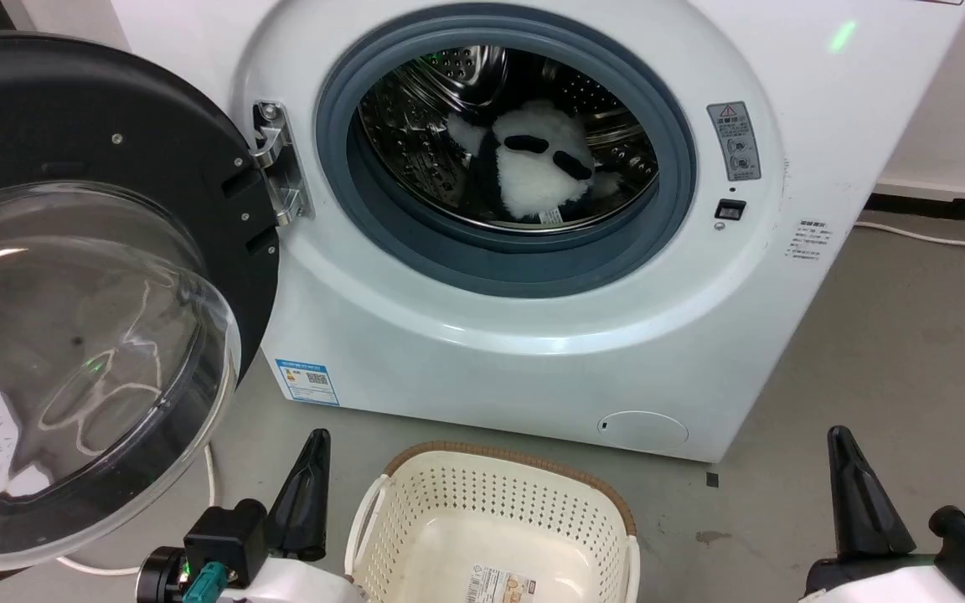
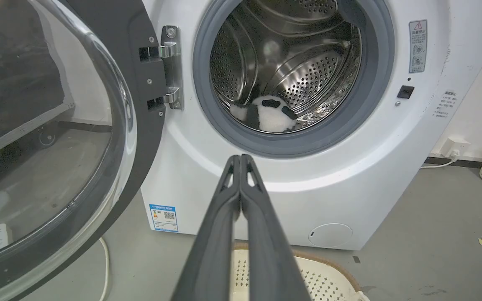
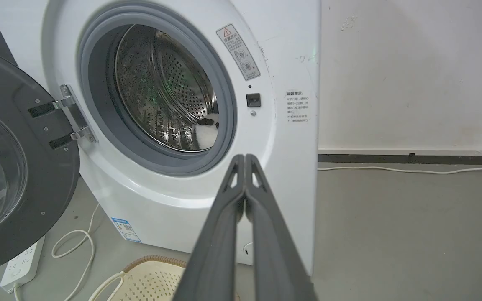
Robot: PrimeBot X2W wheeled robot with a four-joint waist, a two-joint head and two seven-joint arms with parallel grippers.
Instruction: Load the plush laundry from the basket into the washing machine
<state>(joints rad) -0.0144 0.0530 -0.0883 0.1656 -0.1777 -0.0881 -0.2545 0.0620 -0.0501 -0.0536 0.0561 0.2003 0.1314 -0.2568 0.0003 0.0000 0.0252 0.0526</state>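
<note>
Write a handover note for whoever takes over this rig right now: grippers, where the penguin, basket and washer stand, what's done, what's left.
Left gripper: shut, holding nothing, low in front of the washing machine.
Right gripper: shut, holding nothing, also low and outside the drum.
Plush penguin: lying inside the drum.
Basket: on the floor before the washer; no laundry in the part in view.
Door: swung wide open to the left.
Done: penguin loaded.
Left: nothing of the load that I can see; shut the door only if asked.
</note>
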